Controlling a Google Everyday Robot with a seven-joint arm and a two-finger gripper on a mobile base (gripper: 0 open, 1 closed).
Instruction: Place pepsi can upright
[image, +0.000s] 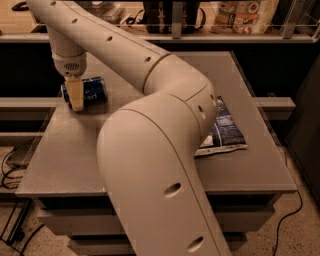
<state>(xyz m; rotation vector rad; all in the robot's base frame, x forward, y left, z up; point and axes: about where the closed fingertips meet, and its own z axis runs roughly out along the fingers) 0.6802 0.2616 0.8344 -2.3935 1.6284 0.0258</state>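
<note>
Gripper (76, 101) hangs straight down from the wrist over the far left part of the grey flat-topped counter (65, 155). Its tan lower end is at or just above the surface. It stands directly in front of the small blue aluminium pepsi can (94, 90) and covers the can's left part from this view. Open, closed or gripping the can: cannot tell. Contact with the can: cannot tell either.

Pepsi can: lying on its side on the counter, long axis roughly left to right. White lettering shows on the blue wall just right of the gripper. A sliver of the can's left end shows past the gripper's other side. Not upright.

Arm: the thick cream-coloured jointed robot arm (150, 165) rises from the bottom centre foreground. It bends at a large elbow above the counter's middle, runs up and left to the top left corner, then turns down to the wrist. It hides much of the counter's centre.

Other items:
- Dark blue and white crinkled snack bag (227, 131), flat on the right part of the counter, well apart from the can. Its left edge is hidden behind the elbow.
- Long shelf (240, 36) behind the counter, carrying light-coloured packages (245, 11).
- Black cable (296, 207) on the speckled floor at the right.
- More cables (10, 170) at the lower left.
</note>
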